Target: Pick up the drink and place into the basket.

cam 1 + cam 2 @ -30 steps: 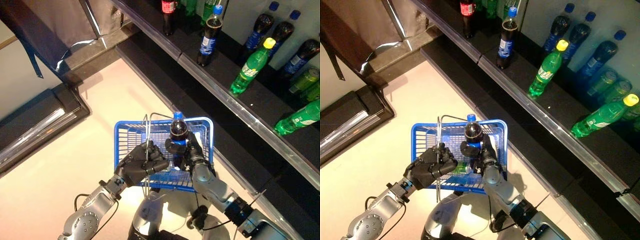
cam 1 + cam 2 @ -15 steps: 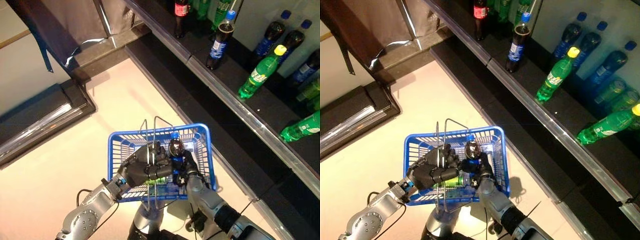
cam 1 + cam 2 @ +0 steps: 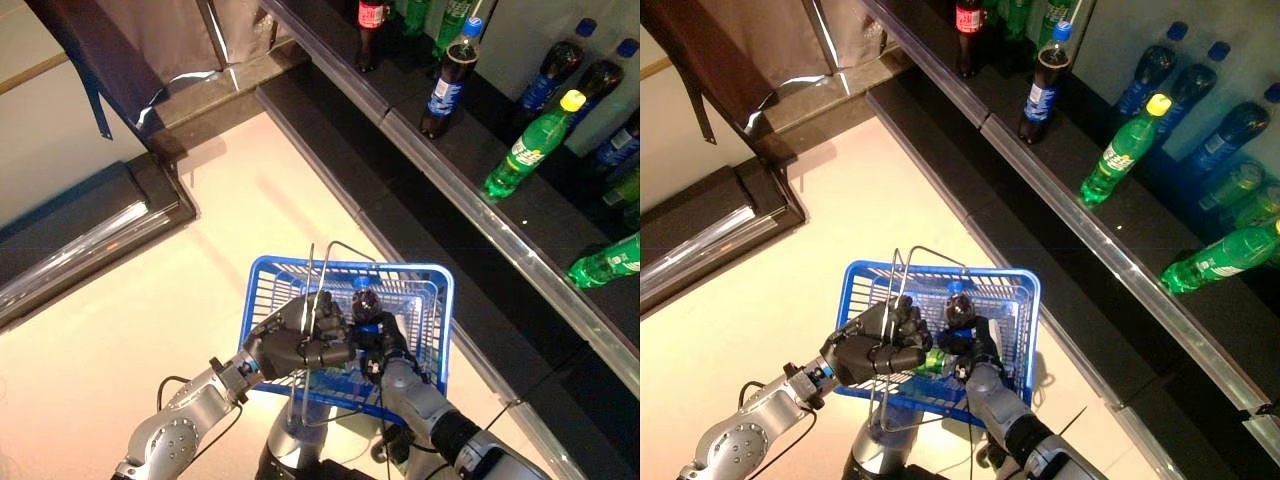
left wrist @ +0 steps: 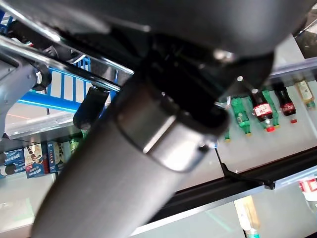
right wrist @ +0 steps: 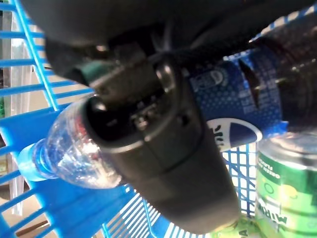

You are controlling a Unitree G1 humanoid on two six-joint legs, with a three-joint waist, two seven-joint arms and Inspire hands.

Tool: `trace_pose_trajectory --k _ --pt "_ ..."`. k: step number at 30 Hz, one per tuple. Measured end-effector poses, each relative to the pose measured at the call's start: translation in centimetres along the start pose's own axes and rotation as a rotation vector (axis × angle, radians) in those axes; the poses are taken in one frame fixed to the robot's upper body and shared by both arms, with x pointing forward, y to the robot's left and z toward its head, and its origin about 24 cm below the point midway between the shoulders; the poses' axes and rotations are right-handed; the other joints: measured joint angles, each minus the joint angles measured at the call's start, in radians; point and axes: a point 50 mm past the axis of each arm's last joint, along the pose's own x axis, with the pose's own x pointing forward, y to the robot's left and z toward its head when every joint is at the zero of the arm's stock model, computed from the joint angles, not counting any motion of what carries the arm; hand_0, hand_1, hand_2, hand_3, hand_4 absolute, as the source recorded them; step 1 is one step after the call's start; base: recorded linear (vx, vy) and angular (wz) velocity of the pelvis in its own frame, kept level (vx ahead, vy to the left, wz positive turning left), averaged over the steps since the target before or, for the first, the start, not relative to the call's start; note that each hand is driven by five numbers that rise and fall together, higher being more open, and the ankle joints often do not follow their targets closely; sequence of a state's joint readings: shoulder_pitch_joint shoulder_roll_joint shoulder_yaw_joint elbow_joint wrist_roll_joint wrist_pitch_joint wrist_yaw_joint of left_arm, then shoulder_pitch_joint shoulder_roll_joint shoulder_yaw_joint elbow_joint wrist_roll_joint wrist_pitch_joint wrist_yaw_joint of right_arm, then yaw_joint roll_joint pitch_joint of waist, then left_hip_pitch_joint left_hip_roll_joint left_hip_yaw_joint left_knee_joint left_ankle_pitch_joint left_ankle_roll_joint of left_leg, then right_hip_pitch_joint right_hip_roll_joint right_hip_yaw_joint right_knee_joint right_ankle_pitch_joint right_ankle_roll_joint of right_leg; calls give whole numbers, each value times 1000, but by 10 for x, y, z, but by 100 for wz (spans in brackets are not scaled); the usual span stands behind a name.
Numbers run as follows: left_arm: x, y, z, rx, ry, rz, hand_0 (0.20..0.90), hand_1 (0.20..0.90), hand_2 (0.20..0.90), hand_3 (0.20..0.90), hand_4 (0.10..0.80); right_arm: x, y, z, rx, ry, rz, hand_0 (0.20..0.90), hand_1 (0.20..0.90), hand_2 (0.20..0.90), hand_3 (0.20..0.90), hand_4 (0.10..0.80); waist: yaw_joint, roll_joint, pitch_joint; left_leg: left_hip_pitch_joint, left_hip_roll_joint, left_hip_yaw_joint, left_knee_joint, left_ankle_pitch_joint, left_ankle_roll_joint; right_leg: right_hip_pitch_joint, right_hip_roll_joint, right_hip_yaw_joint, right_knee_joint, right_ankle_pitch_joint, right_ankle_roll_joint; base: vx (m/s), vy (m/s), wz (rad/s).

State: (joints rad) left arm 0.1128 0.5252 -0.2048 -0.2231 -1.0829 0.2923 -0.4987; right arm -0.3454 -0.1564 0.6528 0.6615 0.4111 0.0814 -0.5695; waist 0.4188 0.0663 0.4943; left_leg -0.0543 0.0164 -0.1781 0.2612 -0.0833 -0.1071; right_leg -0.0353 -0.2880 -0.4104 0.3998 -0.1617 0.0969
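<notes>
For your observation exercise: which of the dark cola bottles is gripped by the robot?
The blue-capped dark bottle inside the blue basket, held by the right hand; the others stand on the shelf.

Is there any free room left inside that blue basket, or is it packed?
The near half of the blue basket is crowded: the right robot hand grips a dark cola bottle there, beside a green can, and the left robot hand grips the wire handles. The far strip along the back wall looks bare.

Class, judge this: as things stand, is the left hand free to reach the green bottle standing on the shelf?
Probably not: the left hand is curled round the basket's wire handle, and the green bottle stands far off across the floor gap.
</notes>
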Motion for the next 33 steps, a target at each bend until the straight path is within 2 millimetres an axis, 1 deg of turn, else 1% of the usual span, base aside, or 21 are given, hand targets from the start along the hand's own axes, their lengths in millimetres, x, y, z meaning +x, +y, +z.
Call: trace_pose_trajectory --k 3,7,11,15,17,20,24,29,33 --pt "1 0 0 0 2 -3 300 300 300 200 100 2 -2 2 -95 -9 -11 300 300 300 200 100 13 3 -2 0 -3 -2 0 0 0 1 -3 -2 1 -1 1 14 -10 1" --pt "2 -2 -2 -2 8 -13 300 300 300 200 100 11 -13 -2 -271 29 -66 300 300 300 200 100 24 1 -5 -1 -10 -22 0 1 1 16 -10 -24 0 -4 7 44 -38 16" --pt "3 -2 -2 1 20 -26 300 300 300 200 100 17 -20 2 -373 46 -105 300 300 300 200 100 36 -4 -8 0 -12 -23 0 1 2 17 -10 -24 -1 -4 7 49 -19 0" --pt "5 -3 -4 15 51 -33 300 300 300 200 100 21 -25 5 -517 53 -139 300 300 300 200 100 46 -4 -8 3 -14 -25 1 2 3 23 -9 -25 -2 -4 9 50 -1 4" --pt "7 -4 -7 20 75 -43 300 300 300 200 100 22 -29 3 -635 68 -155 300 300 300 200 100 46 -5 -8 12 -20 -28 1 4 6 39 -9 -24 -4 -8 15 48 -7 14" --pt "9 -6 -11 13 92 -54 300 300 300 200 100 22 -32 0 -734 91 -164 300 300 300 200 100 50 -11 -11 17 -23 -28 1 4 7 50 -10 -24 -7 -10 15 57 -6 8" --pt "11 -8 -13 16 110 -66 300 300 300 200 100 23 -33 -3 -795 118 -176 300 300 300 200 100 54 -23 -18 18 -24 -31 1 5 8 54 -10 -26 -8 -10 15 86 6 3" --pt "14 -10 -16 32 141 -77 300 300 300 200 100 23 -36 -11 -835 151 -178 300 300 300 200 100 65 -23 -18 25 -27 -33 2 7 11 69 -10 -27 -10 -13 21 78 0 7" --pt "16 -11 -17 46 172 -85 300 300 300 200 100 22 -35 -18 -909 190 -136 300 300 300 200 100 72 -24 -19 34 -29 -35 2 8 12 91 -11 -28 -13 -19 28 52 7 13"
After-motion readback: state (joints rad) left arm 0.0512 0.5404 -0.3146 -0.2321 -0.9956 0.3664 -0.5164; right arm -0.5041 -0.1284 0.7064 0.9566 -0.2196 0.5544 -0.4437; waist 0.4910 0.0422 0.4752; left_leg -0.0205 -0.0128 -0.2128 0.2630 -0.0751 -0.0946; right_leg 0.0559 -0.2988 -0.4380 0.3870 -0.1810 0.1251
